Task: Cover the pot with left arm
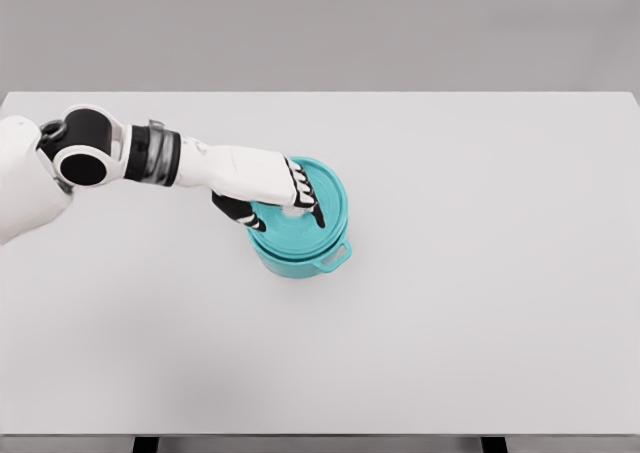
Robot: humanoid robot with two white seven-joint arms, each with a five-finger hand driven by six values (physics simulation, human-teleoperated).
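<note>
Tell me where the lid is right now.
In the head view the teal lid sits on top of the teal pot, slightly left of the table's centre, with the left hand on it, fingers around its knob.

A wide, pale grey table [480, 353] fills most of the view, its far edge running straight across near the top. Behind it stands a plain grey wall [320, 28]. Two dark table legs [146, 444] show beneath the near edge. The light is soft and even.
</note>
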